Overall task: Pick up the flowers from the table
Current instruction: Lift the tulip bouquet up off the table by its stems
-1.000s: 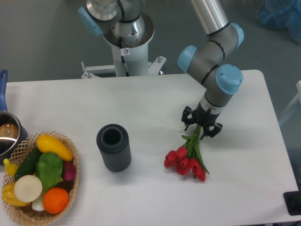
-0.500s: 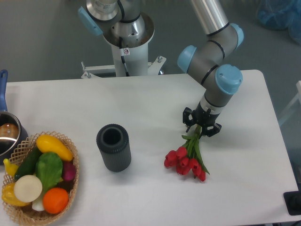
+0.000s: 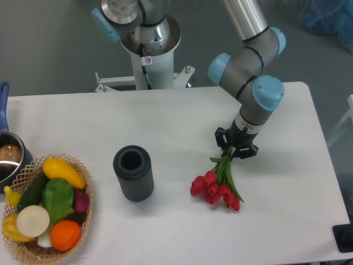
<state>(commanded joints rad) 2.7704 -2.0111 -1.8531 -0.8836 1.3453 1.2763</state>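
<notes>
**Tulip stems being gripped at the worktop's right side**

The flowers (image 3: 216, 187) are being handled as a light, limp bunch: thin green stems that would bend easily and soft red heads that could be crushed, so the stems, not the blooms, are judged the right place to be taken hold of. The heads are lying on the worktop (image 3: 165, 121), right of centre, with the stems running up and away toward the far edge. The upper stem ends are being clasped by the pincer (image 3: 236, 150), whose fingers are drawn in nearly closed around them. The heads are not yet being lifted clear. The arm is being held steeply over the bunch, wrist pointing straight down. A dark cylinder (image 3: 133, 172) is standing well apart to the left.
</notes>
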